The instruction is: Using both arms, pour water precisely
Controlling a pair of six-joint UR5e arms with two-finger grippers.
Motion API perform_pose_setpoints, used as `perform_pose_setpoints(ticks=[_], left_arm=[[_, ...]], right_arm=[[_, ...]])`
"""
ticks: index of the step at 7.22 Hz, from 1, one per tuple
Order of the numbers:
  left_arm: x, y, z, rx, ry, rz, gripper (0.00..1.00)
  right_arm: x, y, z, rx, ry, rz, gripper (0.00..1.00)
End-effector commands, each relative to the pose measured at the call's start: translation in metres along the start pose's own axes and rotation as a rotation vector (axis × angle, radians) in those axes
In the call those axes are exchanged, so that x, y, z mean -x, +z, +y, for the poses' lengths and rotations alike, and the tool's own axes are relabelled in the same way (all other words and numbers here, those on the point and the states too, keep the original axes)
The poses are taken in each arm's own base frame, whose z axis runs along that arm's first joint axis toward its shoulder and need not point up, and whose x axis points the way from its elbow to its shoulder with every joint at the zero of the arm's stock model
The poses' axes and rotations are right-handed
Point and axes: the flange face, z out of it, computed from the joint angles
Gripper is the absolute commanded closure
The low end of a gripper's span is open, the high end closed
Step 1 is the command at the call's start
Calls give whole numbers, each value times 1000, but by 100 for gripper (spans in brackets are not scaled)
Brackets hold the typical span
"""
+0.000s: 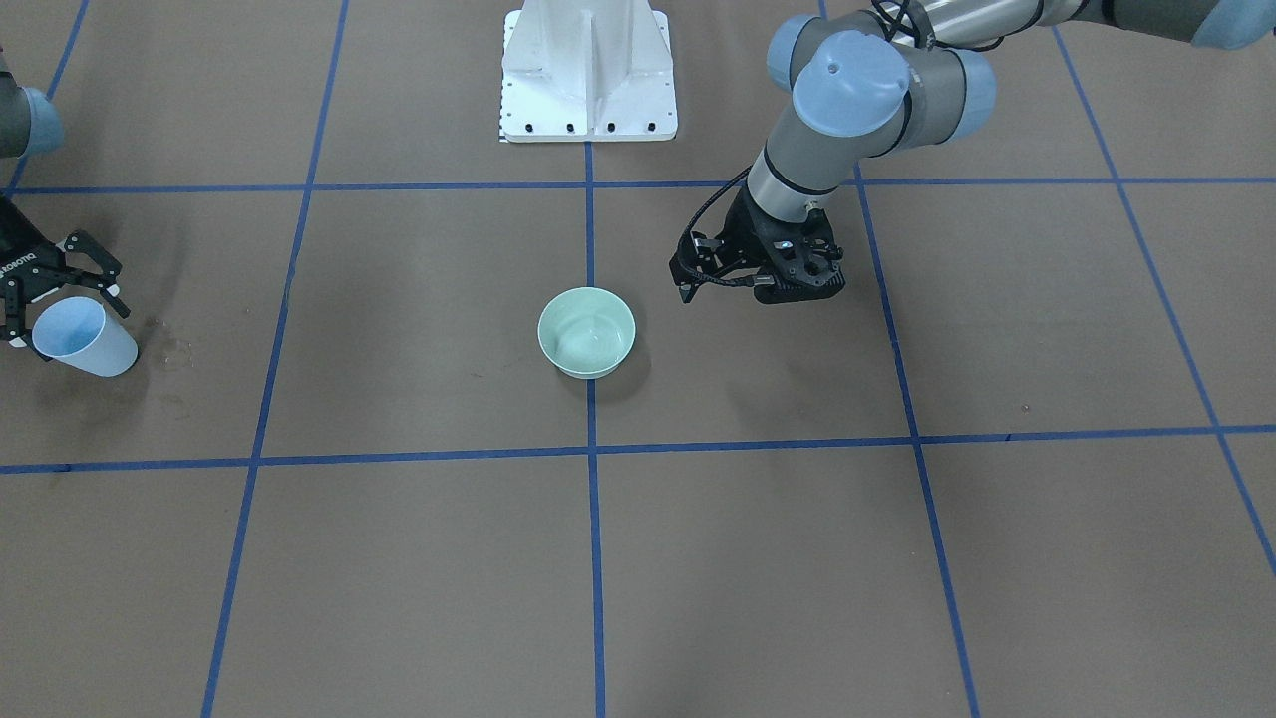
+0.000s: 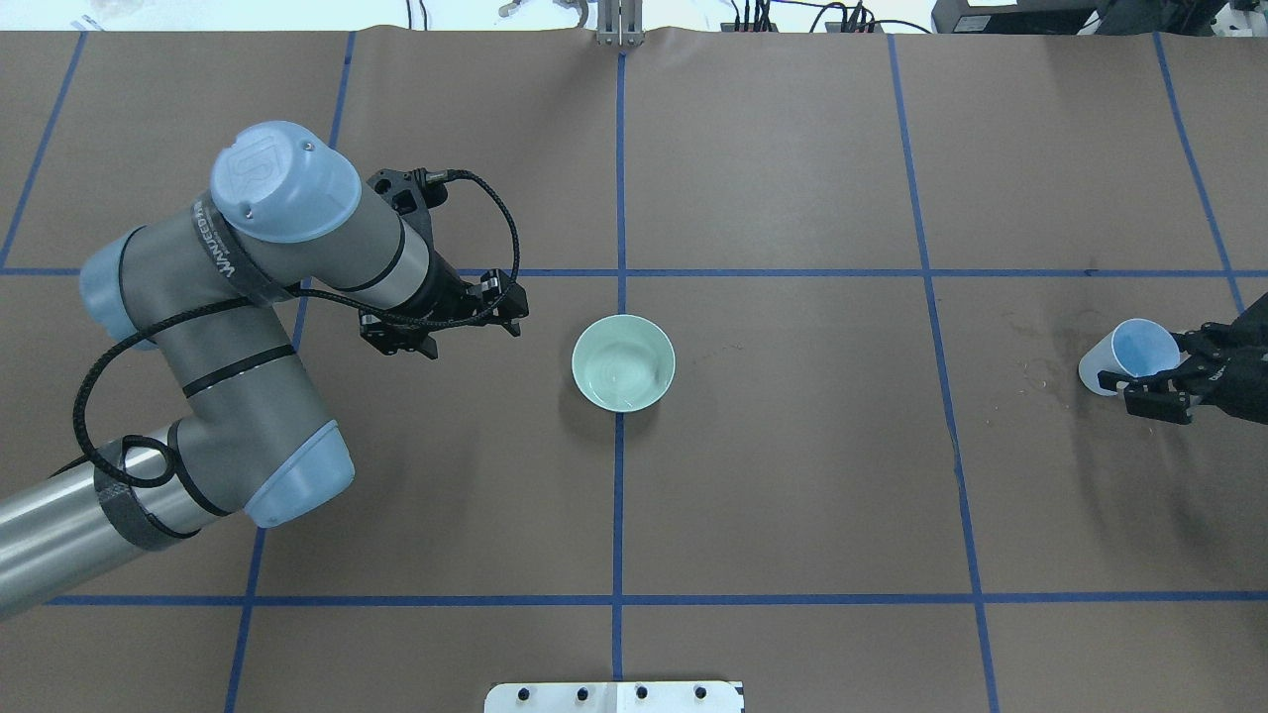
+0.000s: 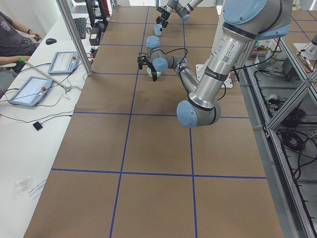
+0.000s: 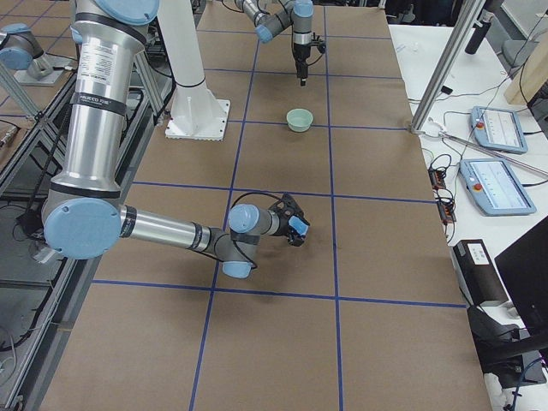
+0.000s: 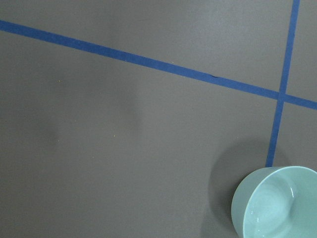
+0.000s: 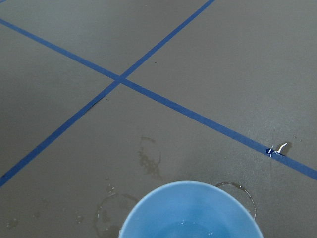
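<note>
A pale green bowl (image 2: 623, 362) stands at the table's middle, also in the front view (image 1: 586, 331) and the left wrist view (image 5: 277, 203). Faint glints of water (image 2: 622, 381) show in it. My left gripper (image 2: 451, 322) hovers just left of the bowl, open and empty, but right of it in the front view (image 1: 743, 274). My right gripper (image 2: 1154, 374) is starting to close on a light blue cup (image 2: 1124, 356) at the far right, roughly upright, low over the table. The cup (image 1: 85, 337) shows at the front view's left, and its rim (image 6: 190, 208) fills the bottom of the right wrist view with small glints inside.
Dark wet rings and stains (image 6: 148, 158) mark the brown paper beside the cup (image 2: 1040, 366). Blue tape lines (image 2: 620, 198) grid the table. The white pedestal (image 1: 588, 70) stands at the robot's side. Operators' tablets (image 3: 29, 89) lie beyond the table edge.
</note>
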Motion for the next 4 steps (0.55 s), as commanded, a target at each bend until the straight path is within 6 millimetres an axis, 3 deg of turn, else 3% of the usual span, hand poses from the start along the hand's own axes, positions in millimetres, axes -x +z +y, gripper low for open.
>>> perform_pose_setpoints(ticks=[1, 4], left_arm=[[0, 0, -1, -2, -1, -1, 0], [0, -2, 0, -2, 0, 2, 0]], right_arm=[[-1, 2, 2, 2, -17, 9, 5], [-2, 2, 5, 7, -16, 11, 6]])
